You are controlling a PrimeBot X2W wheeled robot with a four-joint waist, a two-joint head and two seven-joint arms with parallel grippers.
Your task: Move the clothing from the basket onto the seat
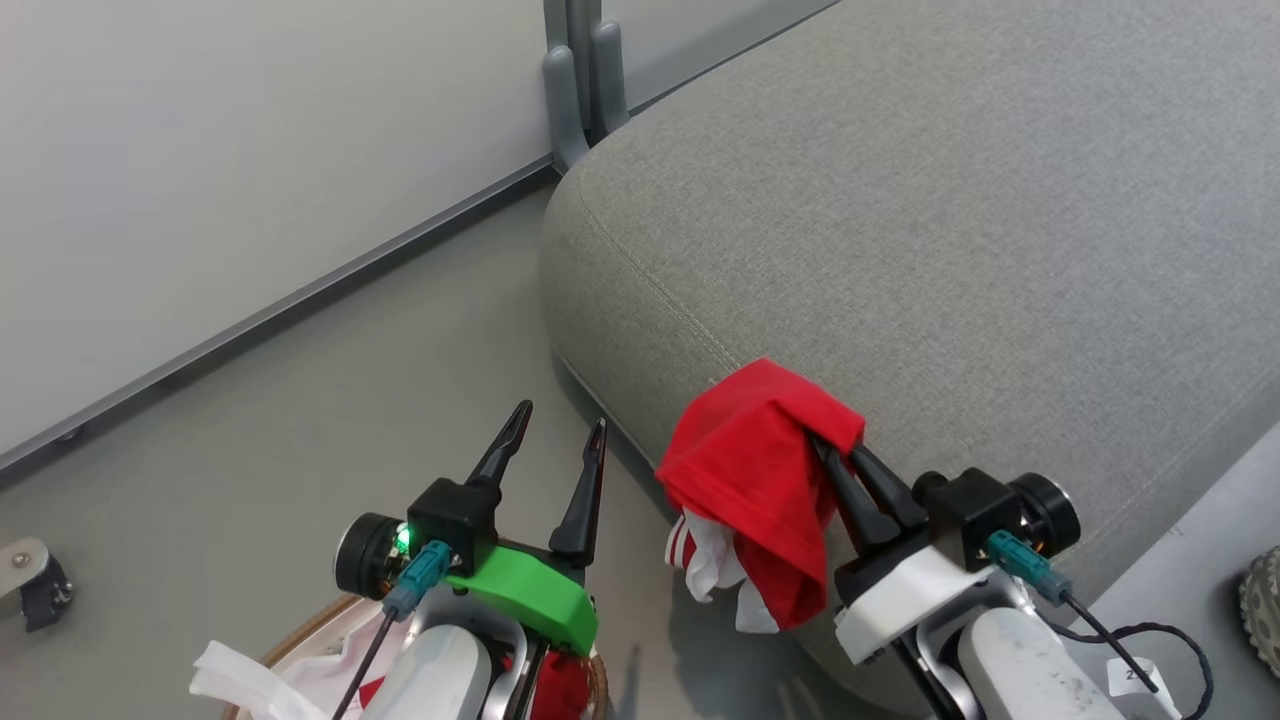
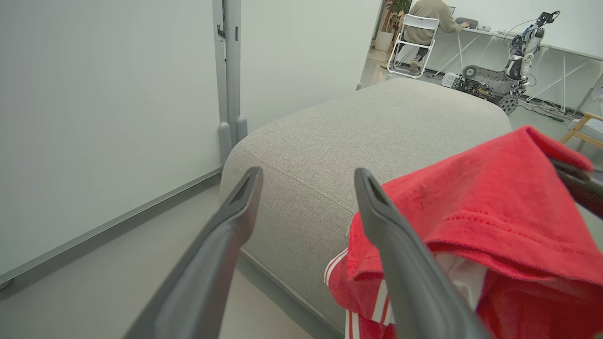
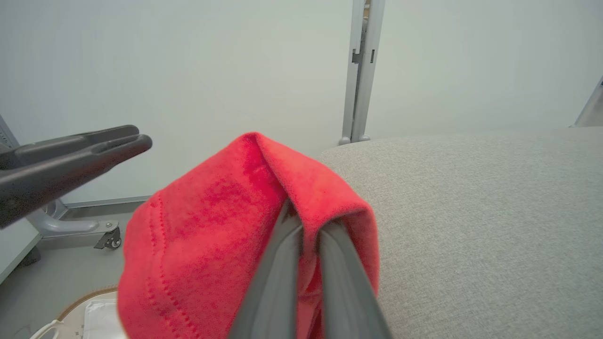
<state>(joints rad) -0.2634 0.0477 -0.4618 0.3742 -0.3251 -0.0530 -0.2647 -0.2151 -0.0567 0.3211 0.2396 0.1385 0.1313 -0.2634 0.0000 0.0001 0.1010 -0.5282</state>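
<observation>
A red garment (image 1: 750,470) with white stripes hangs from my right gripper (image 1: 828,445), which is shut on it at the near left corner of the grey seat (image 1: 950,250). The cloth drapes over the fingertips and down the seat's side. In the right wrist view the garment (image 3: 212,226) folds over my right gripper (image 3: 306,226). My left gripper (image 1: 558,420) stands open and holds nothing, over the floor above the basket (image 1: 300,625). More red cloth (image 1: 560,690) lies in the basket beside white clothing (image 1: 240,680). In the left wrist view the left gripper (image 2: 307,175) points at the seat (image 2: 377,122).
A pale wall with a grey post (image 1: 585,80) runs behind the seat. A caster (image 1: 30,580) sits on the floor at the far left and a shoe (image 1: 1265,610) at the right edge. A person (image 2: 428,19) sits at a desk far behind, near another robot (image 2: 513,70).
</observation>
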